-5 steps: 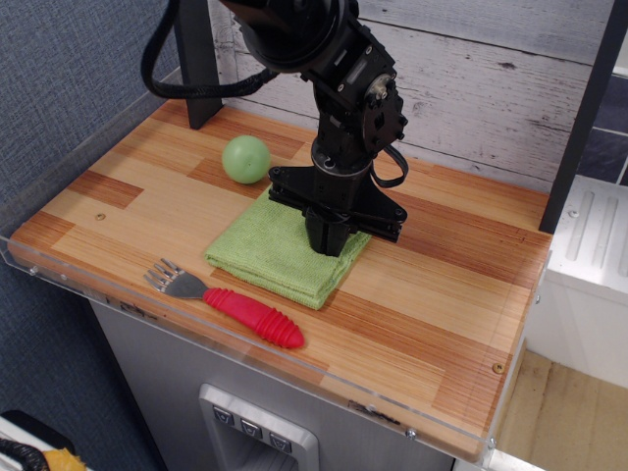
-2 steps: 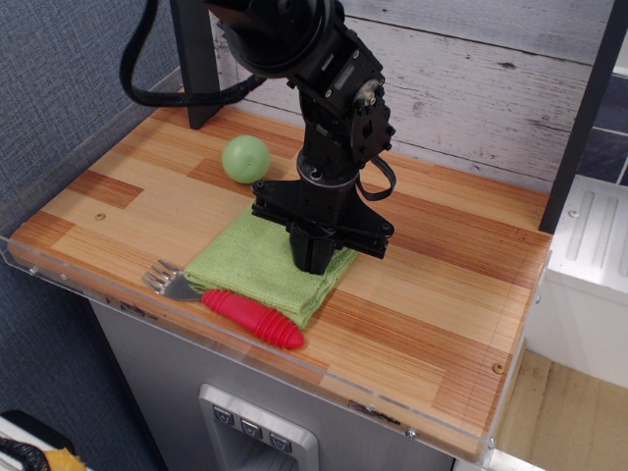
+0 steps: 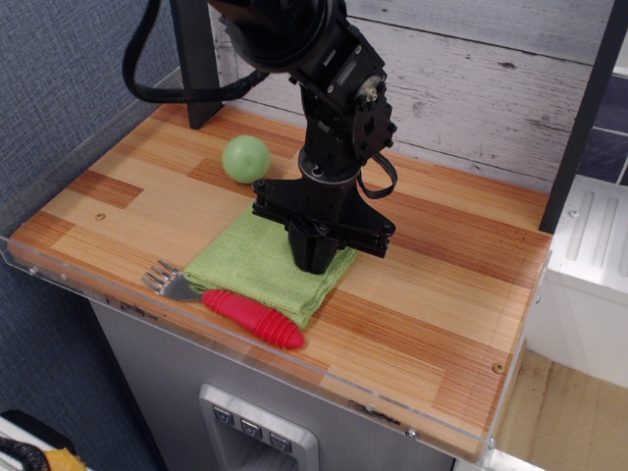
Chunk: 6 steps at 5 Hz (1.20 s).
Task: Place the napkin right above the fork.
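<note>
While gripper [image 3: 314, 257] presses down on napkin [image 3: 257, 263], fingers look pinched shut on cloth's right part. Napkin flat on worktop [image 3: 442, 294], near edge touching fork [image 3: 231, 305] — placement just behind fork looks reached; release pending. Ball [image 3: 245, 158] far-left, apart.

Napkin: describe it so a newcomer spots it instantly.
On the striped wooden tabletop, look under the black gripper. The napkin is the folded light-green cloth there, touching the red-handled fork. Unlike the green ball behind, it is flat and square.
</note>
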Each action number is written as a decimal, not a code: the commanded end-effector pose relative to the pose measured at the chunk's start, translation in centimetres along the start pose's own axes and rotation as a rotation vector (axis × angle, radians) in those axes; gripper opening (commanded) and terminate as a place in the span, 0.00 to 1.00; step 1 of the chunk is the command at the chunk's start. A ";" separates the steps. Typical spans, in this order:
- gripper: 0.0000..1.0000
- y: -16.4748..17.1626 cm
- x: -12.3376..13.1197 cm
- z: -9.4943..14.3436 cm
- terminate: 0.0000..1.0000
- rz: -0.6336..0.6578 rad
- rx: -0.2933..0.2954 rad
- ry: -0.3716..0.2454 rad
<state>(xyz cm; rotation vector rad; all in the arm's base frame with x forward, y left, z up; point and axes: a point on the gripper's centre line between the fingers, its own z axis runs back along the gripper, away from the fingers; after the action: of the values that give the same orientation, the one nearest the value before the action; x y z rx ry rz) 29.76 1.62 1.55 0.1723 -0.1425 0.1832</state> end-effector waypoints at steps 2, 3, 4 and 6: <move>1.00 0.3 1.8 5.7 0.00 0.060 -0.029 -0.127; 1.00 0.5 1.5 7.8 0.00 0.083 -0.051 -0.125; 1.00 0.8 1.0 9.3 0.00 0.163 -0.071 -0.072; 1.00 -0.8 0.1 11.1 0.00 0.208 -0.123 0.006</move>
<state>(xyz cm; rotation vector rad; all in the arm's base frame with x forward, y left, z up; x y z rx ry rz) 28.52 -1.30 10.59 0.0426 -0.1093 0.3773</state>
